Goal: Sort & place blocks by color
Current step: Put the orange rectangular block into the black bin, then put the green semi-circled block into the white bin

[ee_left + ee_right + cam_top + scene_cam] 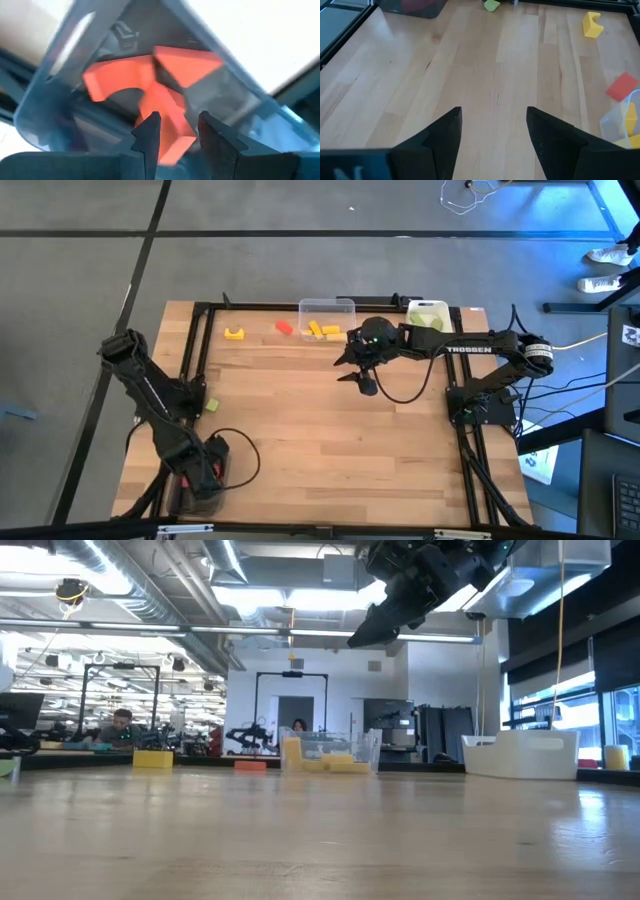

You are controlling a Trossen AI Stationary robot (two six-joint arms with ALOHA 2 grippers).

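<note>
Two red blocks inside a clear container appear only past the left gripper's part-open, empty fingers; overhead, the right gripper hovers open toward nine o'clock over the desk.

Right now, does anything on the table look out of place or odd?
Three blocks lie loose on the wood: a red block beside the clear container, a yellow arch further left, a green block at its left edge. Nothing looks spilled or damaged.
</note>
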